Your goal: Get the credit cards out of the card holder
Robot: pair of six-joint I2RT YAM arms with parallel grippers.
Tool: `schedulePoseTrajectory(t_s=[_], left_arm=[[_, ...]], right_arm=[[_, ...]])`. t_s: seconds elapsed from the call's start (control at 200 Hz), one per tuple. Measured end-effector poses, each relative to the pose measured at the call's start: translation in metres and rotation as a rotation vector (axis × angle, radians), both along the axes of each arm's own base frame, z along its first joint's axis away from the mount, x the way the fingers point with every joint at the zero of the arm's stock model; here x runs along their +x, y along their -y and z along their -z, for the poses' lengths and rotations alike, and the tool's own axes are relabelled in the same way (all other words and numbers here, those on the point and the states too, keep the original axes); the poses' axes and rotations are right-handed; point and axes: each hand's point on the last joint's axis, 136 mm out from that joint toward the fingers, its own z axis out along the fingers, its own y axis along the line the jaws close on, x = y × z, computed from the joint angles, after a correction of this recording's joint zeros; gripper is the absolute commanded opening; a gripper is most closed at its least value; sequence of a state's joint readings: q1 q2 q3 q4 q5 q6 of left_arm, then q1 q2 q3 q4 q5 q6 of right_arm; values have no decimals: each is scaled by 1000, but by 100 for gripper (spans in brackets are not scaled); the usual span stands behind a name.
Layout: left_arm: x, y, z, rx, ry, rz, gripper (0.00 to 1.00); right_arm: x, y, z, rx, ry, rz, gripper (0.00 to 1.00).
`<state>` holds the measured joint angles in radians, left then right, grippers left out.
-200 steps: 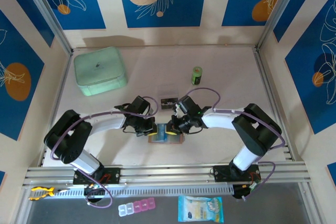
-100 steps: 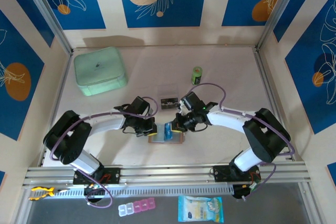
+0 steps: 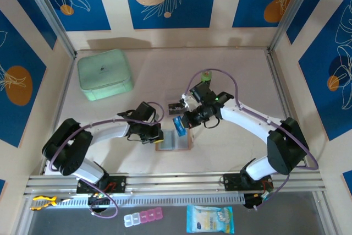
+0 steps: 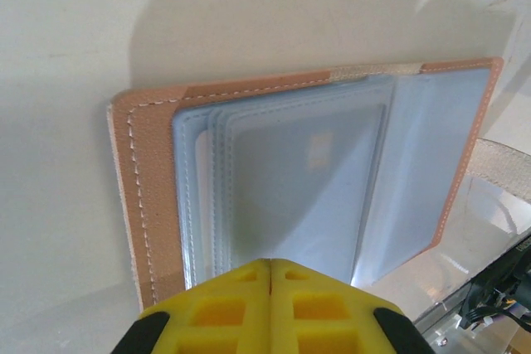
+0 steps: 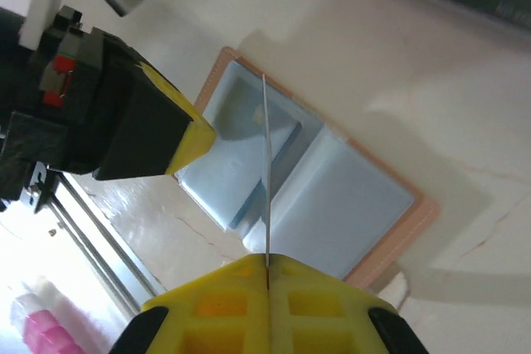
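I see the right claw (image 3: 182, 121) pinching a card (image 3: 178, 125) above the open holder (image 3: 175, 142), left claw (image 3: 158, 135) closed at its edge

Bright even light, soft shadows (close wrist foregrounds blurred).

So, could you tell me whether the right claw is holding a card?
Yes, the right claw pinches a thin card above the open card holder.
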<state>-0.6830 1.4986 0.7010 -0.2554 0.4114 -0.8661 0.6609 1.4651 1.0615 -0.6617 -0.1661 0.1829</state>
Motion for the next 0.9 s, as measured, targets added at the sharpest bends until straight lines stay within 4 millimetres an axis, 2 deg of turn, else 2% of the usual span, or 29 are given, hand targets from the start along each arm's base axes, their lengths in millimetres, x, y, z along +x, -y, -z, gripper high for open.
schedulePoseTrajectory(t_s=[0.18,0.425,0.71,0.9], left_arm=[[5,0,-15,-20,53,-8,13],[7,-10,-31,-27,102,-37,14],[3,-29,-36,-12,122,-77,15],[2,-34,-34,0,117,-88,15]], right_arm=[[13,11,-13,-83,194,-260,0],[44,18,-23,-207,396,-561,0],[104,10,-33,-256,485,-701,0],[135,3,-26,-265,491,-743,0]])
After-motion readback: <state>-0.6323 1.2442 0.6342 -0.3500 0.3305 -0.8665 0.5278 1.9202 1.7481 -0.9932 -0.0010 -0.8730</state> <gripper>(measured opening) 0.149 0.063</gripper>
